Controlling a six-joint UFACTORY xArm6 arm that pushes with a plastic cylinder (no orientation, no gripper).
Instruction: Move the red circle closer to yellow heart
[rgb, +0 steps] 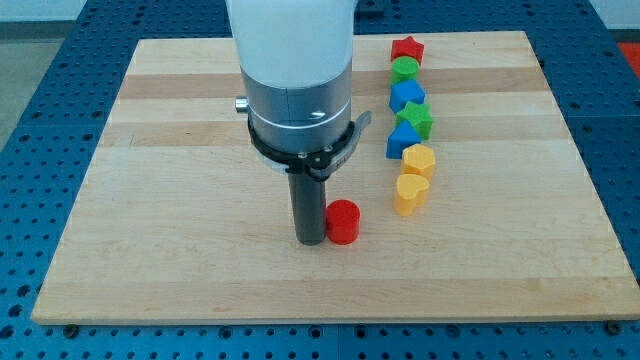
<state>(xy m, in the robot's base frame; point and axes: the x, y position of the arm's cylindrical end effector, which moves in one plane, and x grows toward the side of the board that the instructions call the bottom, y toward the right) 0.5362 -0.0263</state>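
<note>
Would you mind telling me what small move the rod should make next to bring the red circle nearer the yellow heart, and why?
Probably a short push toward the view's right and slightly up. My tip sits against the red circle's left side, and the yellow heart lies to its right, a little higher, with bare board between them.

One camera looks down obliquely from the wooden board's near edge.
</note>
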